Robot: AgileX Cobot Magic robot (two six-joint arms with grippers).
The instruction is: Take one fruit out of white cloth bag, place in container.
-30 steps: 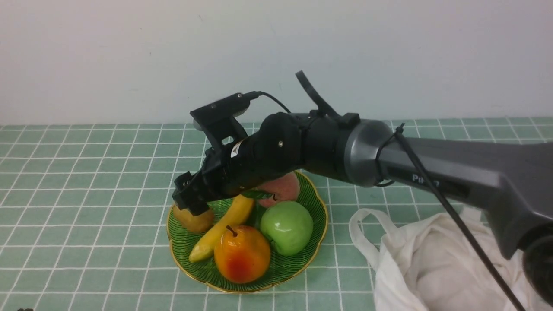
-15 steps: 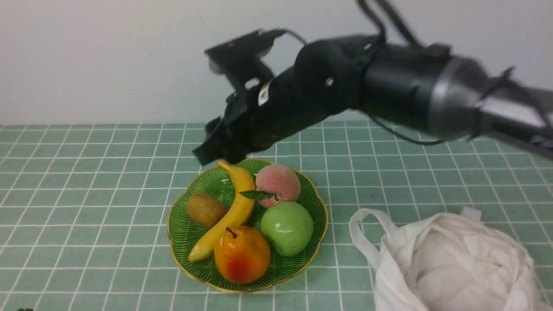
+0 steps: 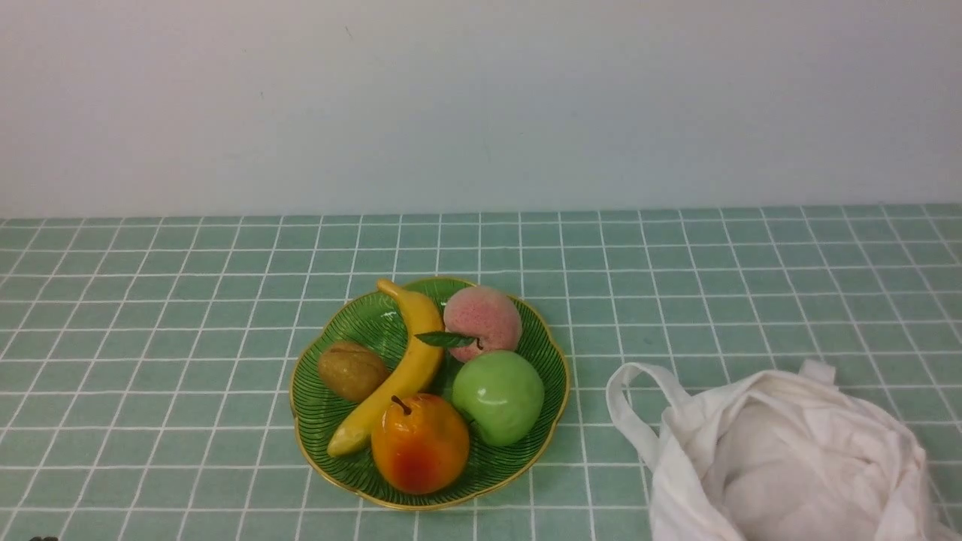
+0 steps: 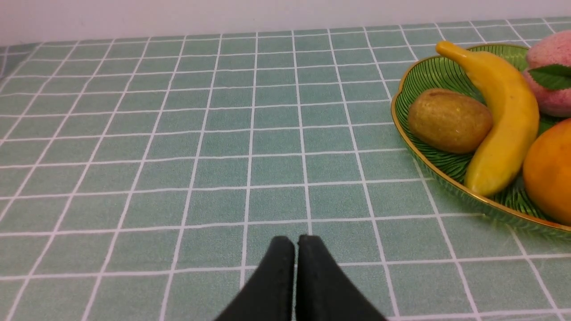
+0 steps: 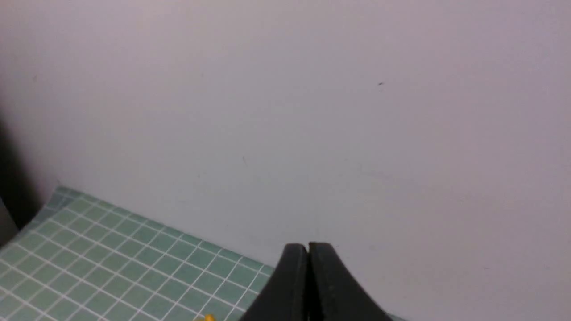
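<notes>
The small brownish-yellow oval fruit (image 3: 352, 370) lies in the green leaf-shaped container (image 3: 541, 421) at its left side, beside the banana; it also shows in the left wrist view as the fruit (image 4: 449, 120) inside the container (image 4: 426, 73). The white cloth bag (image 3: 782, 451) slumps on the table to the right of the container. No arm appears in the front view. My left gripper (image 4: 296, 240) is shut and empty, low over bare table left of the container. My right gripper (image 5: 308, 248) is shut and empty, raised and facing the wall.
The container also holds a banana (image 3: 402, 372), a pink peach (image 3: 485, 319), a green apple (image 3: 498, 397) and an orange-red pear-like fruit (image 3: 419, 443). A pale wall (image 3: 481, 105) backs the green tiled tablecloth (image 3: 150, 315).
The right arm let go of the brownish fruit in the container, rose and withdrew out of the front view. The fruit now rests alone by the banana.
</notes>
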